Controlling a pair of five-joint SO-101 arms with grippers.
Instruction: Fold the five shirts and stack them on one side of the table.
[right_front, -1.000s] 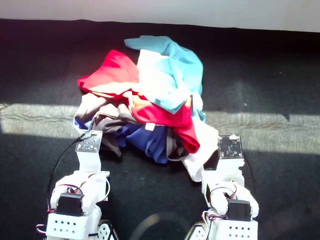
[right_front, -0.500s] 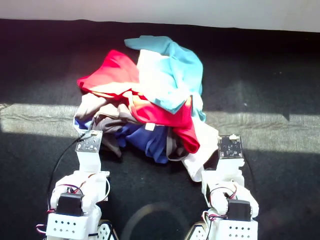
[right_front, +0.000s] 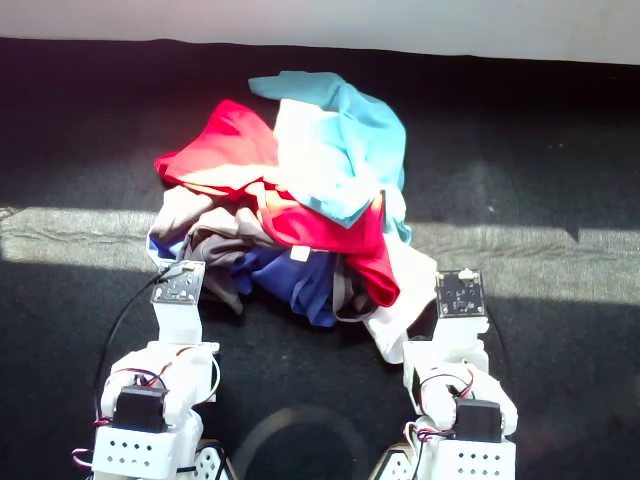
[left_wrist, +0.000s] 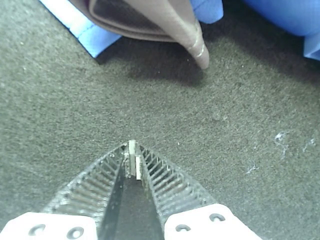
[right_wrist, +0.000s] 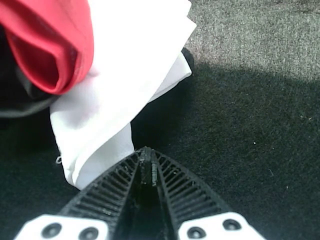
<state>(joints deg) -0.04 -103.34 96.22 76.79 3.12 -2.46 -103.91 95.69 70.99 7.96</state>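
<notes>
A loose heap of shirts lies in the middle of the dark table: a light blue one (right_front: 345, 130) on top, a red one (right_front: 232, 145), a dark blue one (right_front: 295, 280), a grey-brown one (right_front: 205, 240) and a white one (right_front: 405, 290). My left gripper (left_wrist: 132, 159) is shut over bare carpet, short of the grey-brown hem (left_wrist: 187, 35) and a blue hem (left_wrist: 82, 25). My right gripper (right_wrist: 146, 164) is shut beside the white shirt's edge (right_wrist: 115, 100), with red cloth (right_wrist: 55, 45) beyond. Both arms (right_front: 178, 300) (right_front: 460, 300) sit at the near edge.
A sunlit band (right_front: 530, 262) crosses the dark carpeted table. A pale wall strip (right_front: 400, 20) runs along the far edge. Open carpet lies to the left (right_front: 70, 150) and right (right_front: 530, 150) of the heap.
</notes>
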